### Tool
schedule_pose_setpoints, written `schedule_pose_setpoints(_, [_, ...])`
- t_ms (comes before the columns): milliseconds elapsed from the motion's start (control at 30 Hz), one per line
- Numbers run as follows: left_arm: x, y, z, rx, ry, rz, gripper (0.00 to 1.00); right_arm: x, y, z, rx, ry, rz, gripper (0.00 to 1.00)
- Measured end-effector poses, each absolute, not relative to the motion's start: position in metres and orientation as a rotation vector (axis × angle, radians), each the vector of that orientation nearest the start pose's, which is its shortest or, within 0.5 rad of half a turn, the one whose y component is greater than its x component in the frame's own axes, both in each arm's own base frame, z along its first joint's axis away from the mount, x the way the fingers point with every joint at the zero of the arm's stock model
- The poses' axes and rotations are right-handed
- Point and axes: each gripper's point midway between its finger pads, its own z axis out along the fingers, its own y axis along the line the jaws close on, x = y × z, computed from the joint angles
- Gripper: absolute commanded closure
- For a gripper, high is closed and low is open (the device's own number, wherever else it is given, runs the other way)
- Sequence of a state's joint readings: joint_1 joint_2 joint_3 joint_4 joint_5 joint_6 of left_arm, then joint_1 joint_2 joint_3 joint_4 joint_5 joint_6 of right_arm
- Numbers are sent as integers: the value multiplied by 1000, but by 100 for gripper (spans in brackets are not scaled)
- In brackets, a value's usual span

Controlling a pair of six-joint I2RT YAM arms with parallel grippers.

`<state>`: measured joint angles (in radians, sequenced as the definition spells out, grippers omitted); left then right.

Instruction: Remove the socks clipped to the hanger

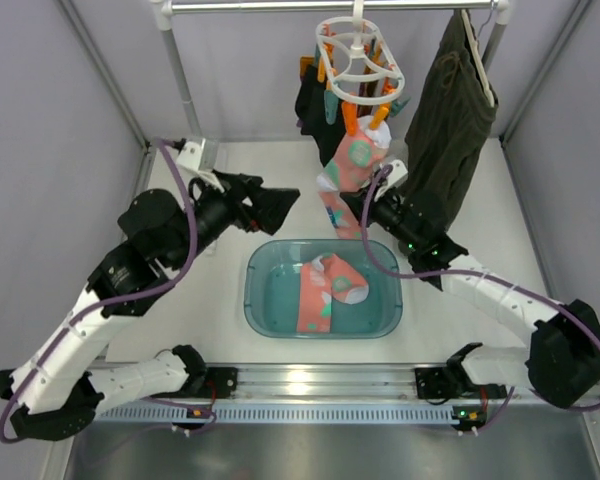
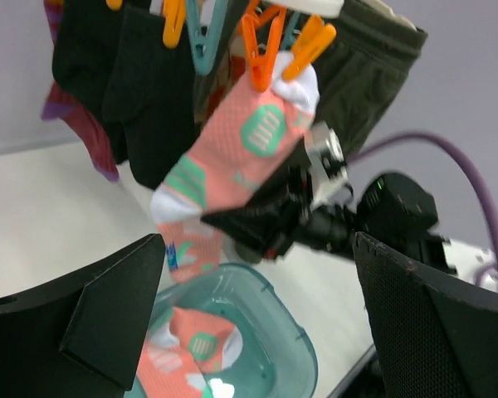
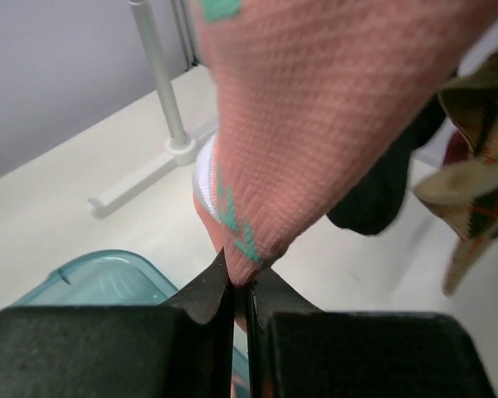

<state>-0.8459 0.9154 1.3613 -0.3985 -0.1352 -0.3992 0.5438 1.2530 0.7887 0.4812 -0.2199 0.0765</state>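
Note:
The white ring hanger hangs from the top rail with orange and teal clips. A pink sock with teal and white dots hangs from an orange clip; it also shows in the left wrist view. My right gripper is shut on this sock's lower edge. Black socks and an argyle sock hang behind it. Another pink sock lies in the teal tub. My left gripper is open and empty, left of the hanging sock.
A dark olive garment hangs on a pale hanger at the right of the rail. The rack's post and foot stand on the white table. Grey walls close in both sides.

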Motion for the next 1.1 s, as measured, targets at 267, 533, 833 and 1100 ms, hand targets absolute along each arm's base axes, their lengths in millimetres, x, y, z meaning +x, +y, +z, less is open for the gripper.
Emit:
schedule_pose_setpoints(267, [255, -259, 476, 248, 1588, -787, 1, 300, 296, 293, -542, 1447, 670, 100])
schedule_pose_setpoints(533, [267, -261, 509, 241, 1517, -656, 1, 296, 323, 286, -533, 1536, 483, 100])
schedule_pose_setpoints(833, [273, -289, 521, 278, 1487, -349, 1, 290, 376, 287, -602, 1546, 277, 100])
schedule_pose_setpoints(1100, [306, -298, 494, 286, 1537, 9, 14, 295, 393, 276, -650, 1559, 183, 100])
